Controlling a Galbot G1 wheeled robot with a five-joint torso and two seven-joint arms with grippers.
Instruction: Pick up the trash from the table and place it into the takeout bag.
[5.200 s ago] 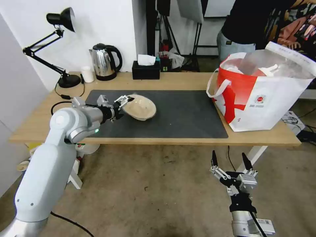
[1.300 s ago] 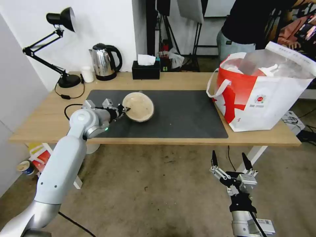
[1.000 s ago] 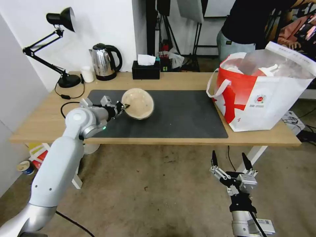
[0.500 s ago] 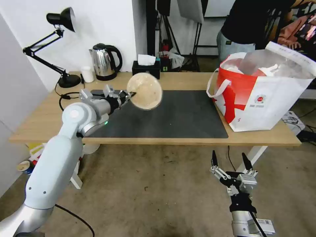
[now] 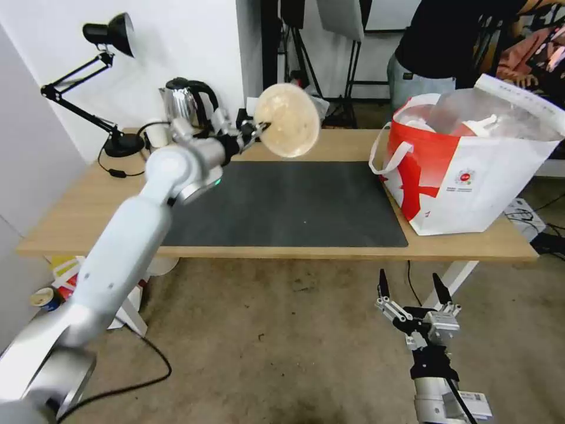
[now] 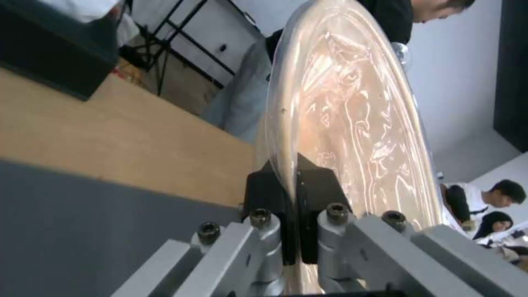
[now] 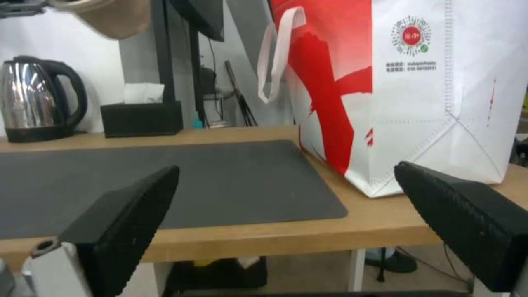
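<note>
Left gripper [image 5: 254, 128] is clamped on the rim of the paper bowl [image 5: 288, 120]; the wrist view shows both pads pinching the edge of the bowl [image 6: 352, 123], which stands nearly on edge. Half a second ago the bowl hung just over the mat's [image 5: 282, 203] back-left area; a second ago it was barely off the mat. It is now well clear of the table [image 5: 70, 218], up over the back edge in front of the tissue box [image 5: 242, 121], and closer to the bag [image 5: 471, 171]. Lift looks done; the arm is swinging toward the bag.

Bag stands at the table's right end, mouth open, well apart from the bowl. No other trash is visible on the table; white and red items show inside the bag's mouth, so this is probably the last piece. Transfer and drop remain.

Risk, as a judgement: the hold is only a rim pinch on thin paper with the bowl tilted, so it could twist or slip in transit.

Right gripper [image 5: 410, 288] is parked low in front of the table, fingers spread, holding nothing.
</note>
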